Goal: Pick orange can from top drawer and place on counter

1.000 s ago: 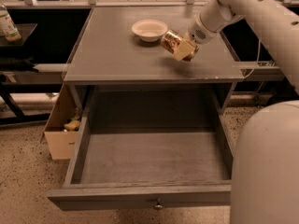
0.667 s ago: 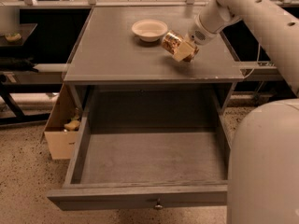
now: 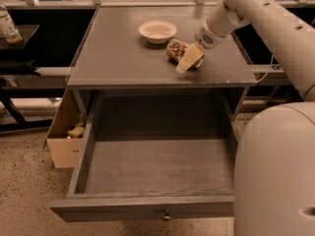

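The gripper (image 3: 186, 59) is at the orange can (image 3: 174, 48) on the counter (image 3: 118, 53); its hold cannot be told

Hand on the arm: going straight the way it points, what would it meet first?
Probably the counter: the hand slants down toward its front, right beside the orange can, though depth is unclear.

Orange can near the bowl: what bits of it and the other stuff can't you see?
- Camera view: right side of the orange can, covered by the gripper above the counter.
- Camera view: right front corner of the top drawer, hidden by the robot's white body.
- Camera view: cardboard box, partly behind the drawer's left wall.
- Camera view: bottle, cut off by the left edge.
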